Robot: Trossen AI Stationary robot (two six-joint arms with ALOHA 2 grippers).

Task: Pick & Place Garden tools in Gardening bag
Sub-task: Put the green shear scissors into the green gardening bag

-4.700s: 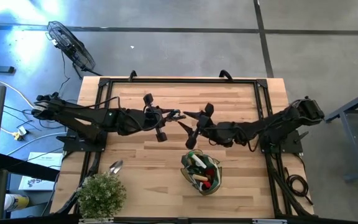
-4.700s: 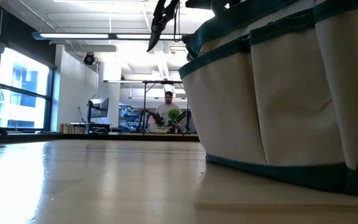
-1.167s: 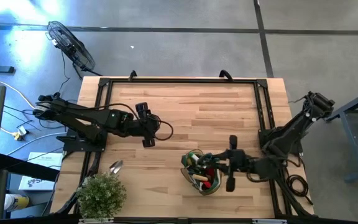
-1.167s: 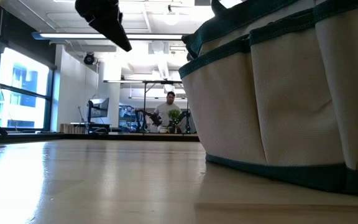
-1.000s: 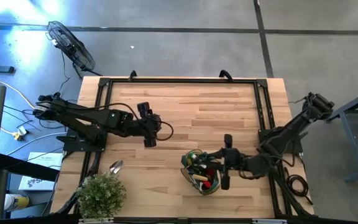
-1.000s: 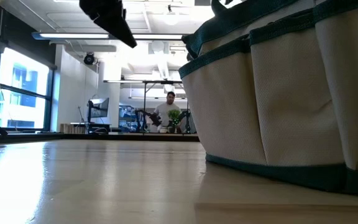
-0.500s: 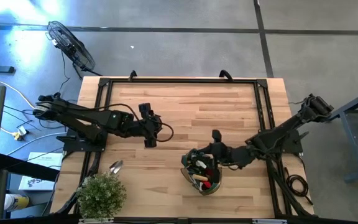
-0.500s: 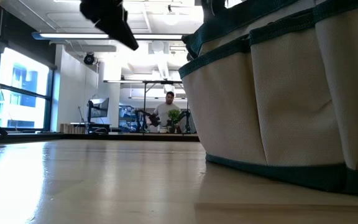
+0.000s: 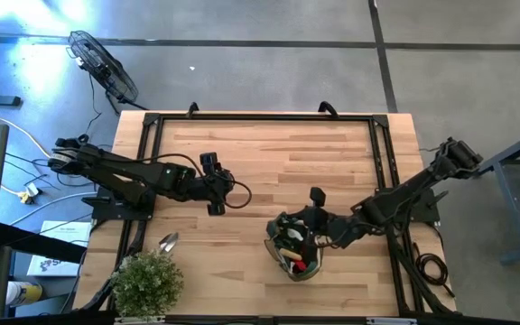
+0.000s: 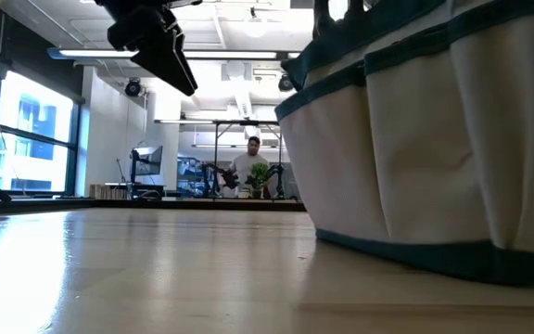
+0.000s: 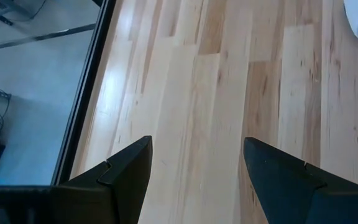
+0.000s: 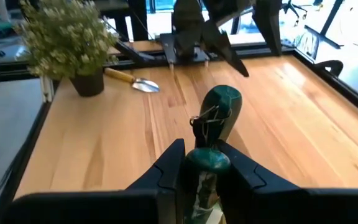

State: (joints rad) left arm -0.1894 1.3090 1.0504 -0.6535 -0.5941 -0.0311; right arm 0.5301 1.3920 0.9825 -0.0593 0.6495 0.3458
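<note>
The gardening bag [image 9: 293,255] stands on the table near its front edge, several tools sticking out of its mouth. In the low view it fills the right side [image 10: 434,139]. My right gripper [image 9: 292,235] reaches in from the table's right, over the bag's mouth, and is shut on a dark green tool [image 12: 219,109] with a wire clasp. My left gripper [image 11: 194,155] hangs open over bare wood left of the table's middle [image 9: 216,204], holding nothing. A wooden-handled trowel [image 9: 167,241] lies flat near the table's left front. My right gripper pinches the dark green tool between its two fingers [image 12: 174,158], at the tool's lower green part [image 12: 205,160]. The fingers come from the table's right, slanting a little down. The tool's rounded end with the wire clasp [image 12: 206,118] sticks out past the fingertips. I cannot tell whether the tool touches the bag.
A bushy potted plant [image 9: 147,280] stands at the table's left front corner, the trowel [image 12: 132,79] beside it. A black frame [image 9: 260,117] runs round the table's edges. Bare wood lies between the two arms. A person sits far off in the room [image 10: 251,167].
My right gripper has swung from near the table's middle to over the bag's mouth, sinking and tipping down as it went, and has closed on the green tool. In the low view the bag has shifted a little to the right. My left gripper has sunk a good way.
</note>
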